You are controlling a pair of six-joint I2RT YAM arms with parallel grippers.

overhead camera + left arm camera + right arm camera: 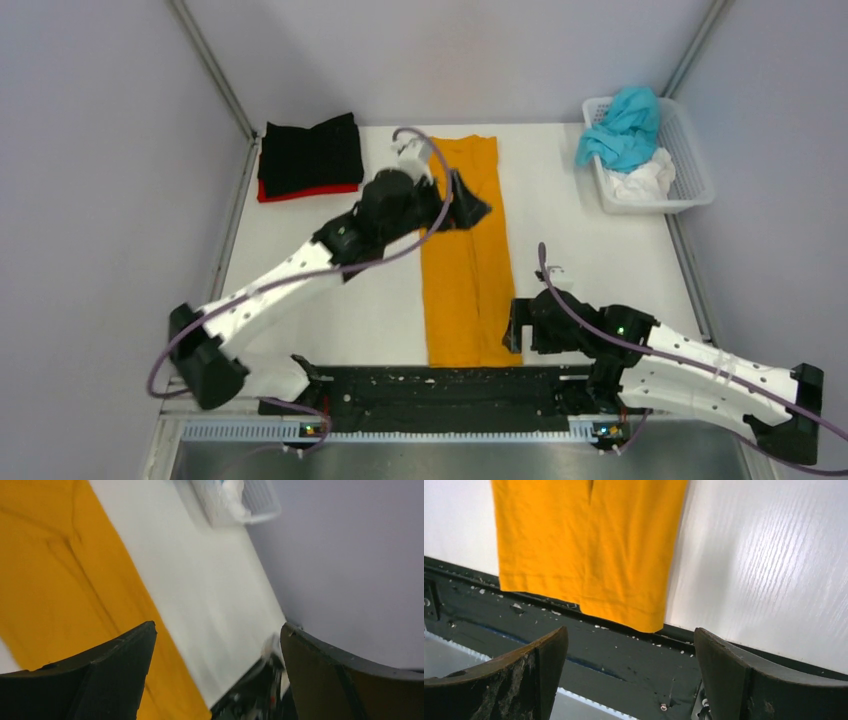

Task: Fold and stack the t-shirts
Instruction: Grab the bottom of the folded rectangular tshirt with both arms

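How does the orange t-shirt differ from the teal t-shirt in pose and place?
The orange t-shirt lies flat as a long strip; the teal t-shirt is crumpled. The orange one is on the table; the teal one sits in the white basket. Both are plain-coloured cloth.

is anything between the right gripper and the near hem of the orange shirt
Nothing visible stands in the way. The right gripper has its fingers open and faces the near hem of the orange t-shirt. Only the black edge strip and the bare tabletop lie around that hem.
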